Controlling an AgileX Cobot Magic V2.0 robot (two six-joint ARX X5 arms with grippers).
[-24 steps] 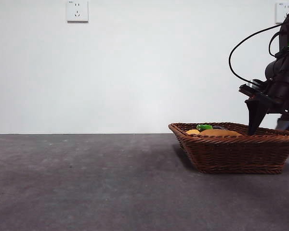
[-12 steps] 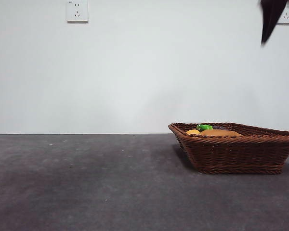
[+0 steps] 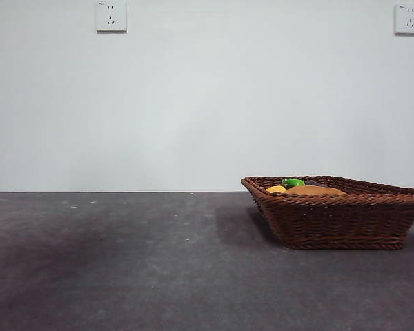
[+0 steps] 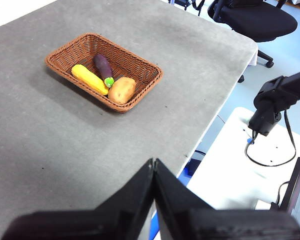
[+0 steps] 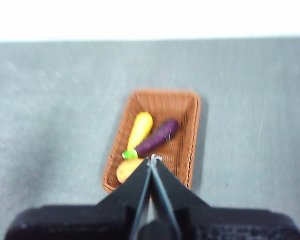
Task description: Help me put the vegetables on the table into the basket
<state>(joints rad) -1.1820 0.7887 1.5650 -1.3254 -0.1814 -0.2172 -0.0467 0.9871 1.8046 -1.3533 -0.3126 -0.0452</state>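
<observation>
All three vegetables already lie inside the wicker basket (image 4: 104, 70), so the loading looks finished and the step in hand is, as I judge it, the pull-away to rest.

In the left wrist view the corn cob (image 4: 89, 79) lies along one long side of the basket. The eggplant (image 4: 103, 67) lies just beside it toward the basket's middle, its green stem end pointing at the potato (image 4: 121, 90). The potato sits in the basket's corner, close against the rim. The right wrist view shows the same three from above: corn cob (image 5: 140, 129), eggplant (image 5: 152, 138), and the potato (image 5: 128, 169) partly hidden behind that arm's own jaws. In the front view only the tops of the vegetables peek over the basket's braided rim (image 3: 334, 200); no arm shows there.

The left hand (image 4: 153, 165) hangs high and well away from the basket, its jaws pressed together and holding nothing. The right hand (image 5: 151, 162) hangs high and drawn back from the basket, its jaws likewise closed to a thin line and empty.

On the grey table (image 4: 65, 150) around the basket I see no further vegetable in any view. The next move therefore calls for no new grasp. At most it needs a check that nothing lies outside the basket, with both arms kept clear of it so the rim is not knocked.
</observation>
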